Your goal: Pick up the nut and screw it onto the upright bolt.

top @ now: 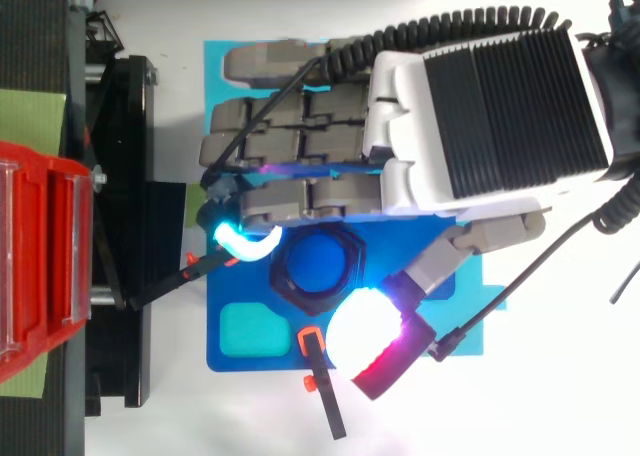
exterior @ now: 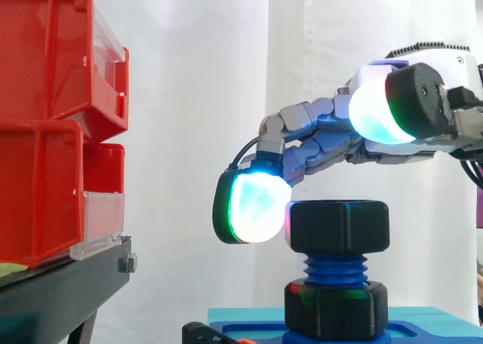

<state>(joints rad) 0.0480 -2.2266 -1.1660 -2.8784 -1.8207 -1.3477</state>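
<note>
Black nut [exterior: 339,225] level atop upright bolt [exterior: 336,271], axis vertical, hand [top: 300,166] open near it

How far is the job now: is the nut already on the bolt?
Done: the nut has been picked up and sits on top of the upright bolt. In hand: the hand is at the nut; it does not grip it. Left: screwing down, since blue threads show between the nut and the black hex piece below.
</note>
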